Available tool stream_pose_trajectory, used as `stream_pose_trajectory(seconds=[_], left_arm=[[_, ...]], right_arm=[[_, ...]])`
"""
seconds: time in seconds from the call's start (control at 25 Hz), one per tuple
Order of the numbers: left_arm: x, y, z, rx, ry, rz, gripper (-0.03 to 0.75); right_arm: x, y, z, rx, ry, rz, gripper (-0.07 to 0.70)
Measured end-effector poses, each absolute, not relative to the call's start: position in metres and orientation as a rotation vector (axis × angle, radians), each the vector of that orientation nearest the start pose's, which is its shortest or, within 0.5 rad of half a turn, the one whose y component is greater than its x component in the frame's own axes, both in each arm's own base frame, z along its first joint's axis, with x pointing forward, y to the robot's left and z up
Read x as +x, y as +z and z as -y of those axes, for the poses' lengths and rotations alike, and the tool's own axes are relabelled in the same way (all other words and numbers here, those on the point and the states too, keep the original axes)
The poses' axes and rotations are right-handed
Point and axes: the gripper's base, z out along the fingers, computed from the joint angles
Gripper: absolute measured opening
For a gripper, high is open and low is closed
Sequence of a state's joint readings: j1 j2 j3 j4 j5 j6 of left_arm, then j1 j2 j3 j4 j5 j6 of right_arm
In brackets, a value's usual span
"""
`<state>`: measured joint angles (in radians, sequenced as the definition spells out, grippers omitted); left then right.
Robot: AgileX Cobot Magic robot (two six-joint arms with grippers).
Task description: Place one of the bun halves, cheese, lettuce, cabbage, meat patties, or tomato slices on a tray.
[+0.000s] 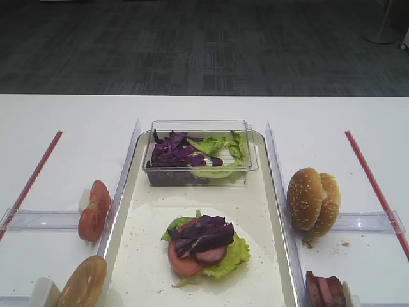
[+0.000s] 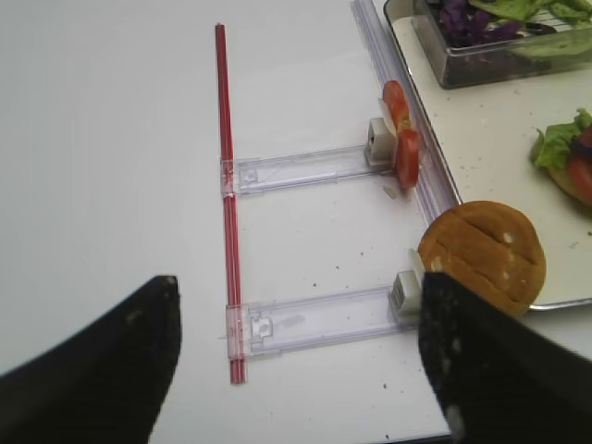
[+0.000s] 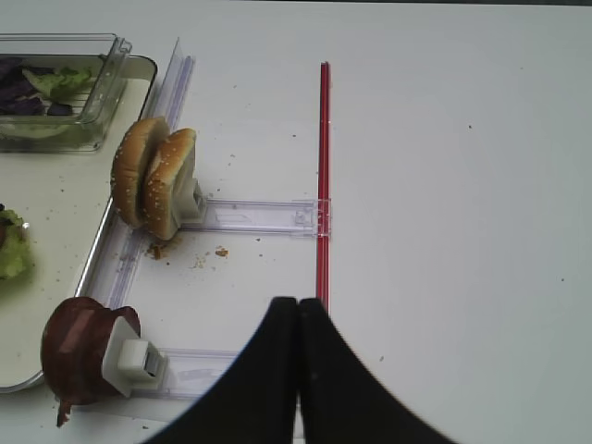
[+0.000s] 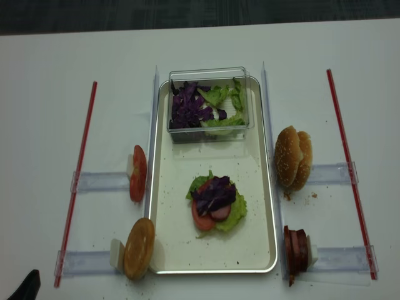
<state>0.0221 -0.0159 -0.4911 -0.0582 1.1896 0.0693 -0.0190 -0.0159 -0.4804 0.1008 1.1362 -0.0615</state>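
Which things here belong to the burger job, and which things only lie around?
Job things: tray, stacked lettuce, cabbage, bun halves, meat patties, tomato slices, bottom bun.

Just there: clear box, red strips, clear rail holders.

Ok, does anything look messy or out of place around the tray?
Only crumbs: a few lie on the table below the sesame buns, and specks dot the tray. Nothing looks spilled or tipped.
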Motion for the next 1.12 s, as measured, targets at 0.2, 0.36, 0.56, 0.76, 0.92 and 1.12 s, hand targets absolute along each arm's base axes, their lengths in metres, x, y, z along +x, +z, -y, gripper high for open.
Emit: stream_pose_trajectory(seconds=[0.2, 0.36, 0.56, 0.76, 0.92, 1.12], left_arm=[[-0.0122, 0.2647, 0.0052, 0.059, -0.018, -2.164, 0.493], [-0.0121, 0.2649, 0.0052, 0.047, -0.024, -2.162, 0.493], [-0.0121, 0.2649, 0.0052, 0.043, -0.026, -2.163, 0.493], [-0.0121, 0.2649, 0.0052, 0.043, -0.026, -2.163, 0.493], [-0.0121, 0.2649, 0.0052, 0.042, -0.027, -2.163, 0.493], [-0.0121, 0.2649, 0.0052, 0.042, -0.027, -2.163, 0.493]], right_arm=[[-0.0085, 0.2661, -0.0085, -0.054, 0.074, -2.119, 0.364], [-0.0085, 0.2661, -0.0085, -0.054, 0.074, -2.119, 0.364], [-0.0085, 0.2661, -0.0085, -0.054, 0.074, -2.119, 0.364], [-0.0085, 0.2661, -0.0085, -0.054, 0.074, -2.119, 0.364], [-0.0085, 0.2661, -0.0085, -0.054, 0.074, -2.119, 0.364], [-0.0085, 0.2661, -0.0085, -0.054, 0.074, -2.119, 0.364]])
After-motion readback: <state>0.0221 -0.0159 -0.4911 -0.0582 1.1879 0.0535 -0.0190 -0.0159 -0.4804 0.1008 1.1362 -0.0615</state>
